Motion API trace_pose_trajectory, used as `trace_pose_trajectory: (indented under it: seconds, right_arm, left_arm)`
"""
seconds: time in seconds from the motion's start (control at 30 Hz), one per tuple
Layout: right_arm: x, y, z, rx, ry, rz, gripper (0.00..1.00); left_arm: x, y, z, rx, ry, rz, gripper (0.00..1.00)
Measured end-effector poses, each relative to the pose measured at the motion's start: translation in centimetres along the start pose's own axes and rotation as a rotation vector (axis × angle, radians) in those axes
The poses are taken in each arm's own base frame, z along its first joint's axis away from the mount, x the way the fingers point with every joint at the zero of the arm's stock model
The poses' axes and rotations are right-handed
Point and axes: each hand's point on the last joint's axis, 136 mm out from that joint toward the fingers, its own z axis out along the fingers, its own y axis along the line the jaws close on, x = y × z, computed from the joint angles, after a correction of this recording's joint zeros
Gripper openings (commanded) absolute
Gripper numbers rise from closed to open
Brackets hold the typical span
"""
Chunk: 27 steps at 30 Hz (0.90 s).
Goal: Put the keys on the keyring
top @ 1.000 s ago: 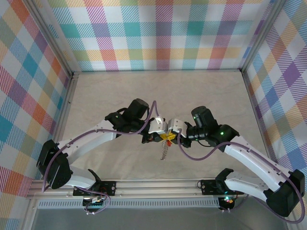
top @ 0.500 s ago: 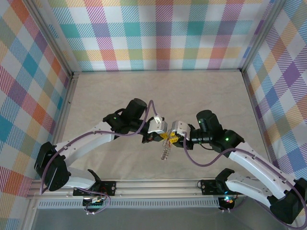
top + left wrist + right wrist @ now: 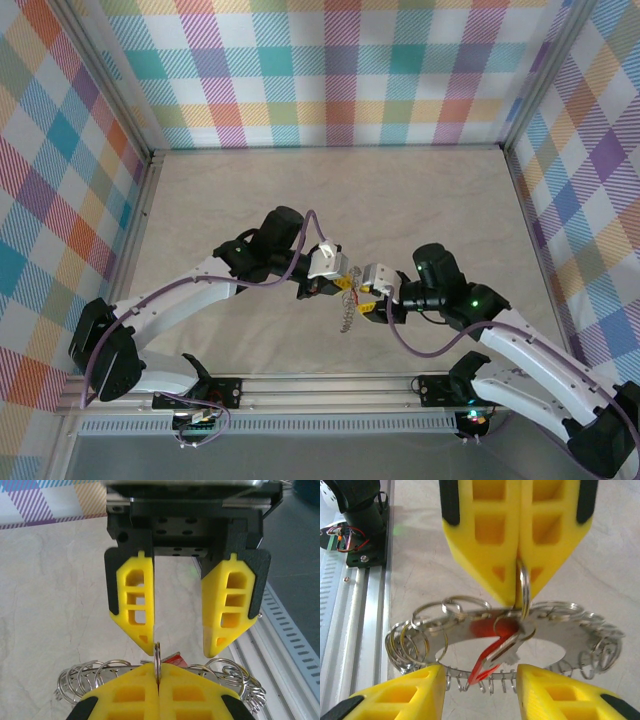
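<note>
key (image 3: 173, 658) mostly behind keyring (image 3: 82, 677), left hand (image 3: 158, 674) (red sliver)

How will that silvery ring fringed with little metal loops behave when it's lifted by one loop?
Likely swings and twists: the silvery fringed metal keyring hangs from one small loop pinched in the shut left gripper. Its flat plate looks stiff, but the loose loops probably shift and jangle. Smooth metal may slip.

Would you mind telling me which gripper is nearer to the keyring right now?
Left. The left gripper pinches a loop of the keyring; the right gripper is open just short of it.
</note>
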Motion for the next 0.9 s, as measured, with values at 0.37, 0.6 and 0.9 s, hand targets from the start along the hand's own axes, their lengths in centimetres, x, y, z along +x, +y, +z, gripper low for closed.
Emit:
trace_pose_trajectory:
  seconds: [0.37,0.6,0.9]
  right_arm:
    - [1.6,-1.0,2.1,0.057,-0.099,0.14,0.43]
    - [0.3,-2.0,2.3,0.111,-0.215,0.195,0.41]
    - [-0.5,-3.0,2.1,0.183,-0.257,0.197,0.1]
  left_arm:
    - [-0.1,-0.1,0.0,0.007,-0.006,-0.011,0.0]
    - [-0.1,0.1,0.0,-0.008,0.0,-0.038,0.0]
    - [-0.5,0.5,-0.4,-0.042,-0.007,-0.041,0.0]
